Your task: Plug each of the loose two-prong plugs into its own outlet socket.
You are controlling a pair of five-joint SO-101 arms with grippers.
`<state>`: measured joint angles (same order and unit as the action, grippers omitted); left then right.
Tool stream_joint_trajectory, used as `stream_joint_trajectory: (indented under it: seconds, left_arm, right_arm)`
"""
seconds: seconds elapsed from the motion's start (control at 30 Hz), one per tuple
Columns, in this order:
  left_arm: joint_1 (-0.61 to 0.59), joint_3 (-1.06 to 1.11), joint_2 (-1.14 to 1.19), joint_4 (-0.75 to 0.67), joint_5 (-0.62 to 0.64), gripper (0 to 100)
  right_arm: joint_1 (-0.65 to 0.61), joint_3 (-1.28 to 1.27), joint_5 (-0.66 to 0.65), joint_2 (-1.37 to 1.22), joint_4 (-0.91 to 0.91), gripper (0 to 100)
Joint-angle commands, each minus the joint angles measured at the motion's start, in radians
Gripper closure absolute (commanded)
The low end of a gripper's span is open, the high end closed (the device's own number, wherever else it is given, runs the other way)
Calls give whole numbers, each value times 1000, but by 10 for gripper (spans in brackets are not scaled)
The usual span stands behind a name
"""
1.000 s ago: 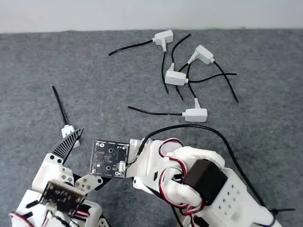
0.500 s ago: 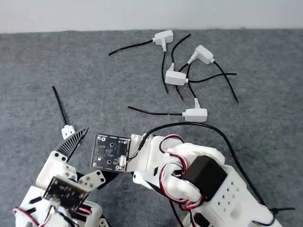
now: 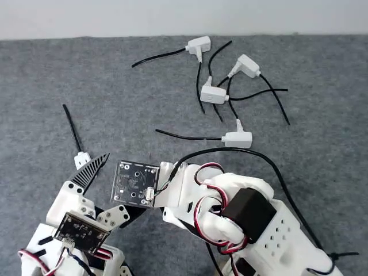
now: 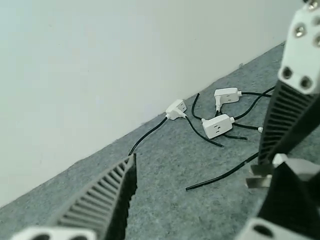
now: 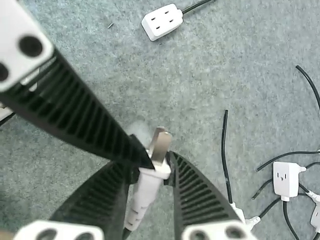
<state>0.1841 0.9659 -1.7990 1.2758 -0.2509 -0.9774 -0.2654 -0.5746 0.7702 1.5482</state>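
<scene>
Right hand (image 5: 152,164) clamps a two-prong plug (image 5: 159,142); left hand (image 4: 206,165), lower left in the high view, gapes empty. Outlet sockets (image 3: 214,95) lie upper right.

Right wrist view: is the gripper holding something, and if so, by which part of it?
Yes. The right gripper holds a two-prong plug by its white body; the prongs stick out free past the grip.
</scene>
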Motion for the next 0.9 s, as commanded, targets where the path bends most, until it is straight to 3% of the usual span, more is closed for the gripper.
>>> stream_joint_trajectory:
  seconds: [0.0, 0.63, 0.87]
  left_arm:
    - [-9, -53, 5, 5, -12, 613]
    - [-11, -42, 5, 21, -12, 613]
    - [-11, -35, 5, 21, -12, 613]
  right_arm:
    - [-21, 20, -9, 18, 4, 991]
    - [-107, 29, 21, 18, 44, 991]
    - [25, 140, 21, 18, 50, 991]
